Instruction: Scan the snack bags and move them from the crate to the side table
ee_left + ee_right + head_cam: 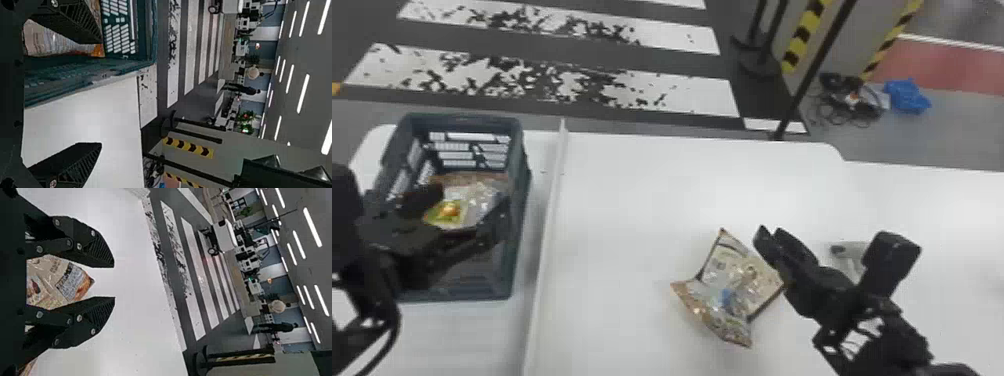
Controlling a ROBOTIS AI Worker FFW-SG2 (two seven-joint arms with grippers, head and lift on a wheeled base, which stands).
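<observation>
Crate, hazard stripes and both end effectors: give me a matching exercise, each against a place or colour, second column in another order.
1. Crate
2. Hazard stripes
3. Left end effector
4. Right end effector

A. Near the snack packaging lying outside the crate
B. Over the crate
C. Dark blue-green
D. Yellow and black

Pairs: 1-C; 2-D; 3-B; 4-A

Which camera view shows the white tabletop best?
The head view: the white tabletop runs widest there, from crate past snack bag. The left wrist view shows part beside the crate; the right wrist view, part around the bag.
</observation>
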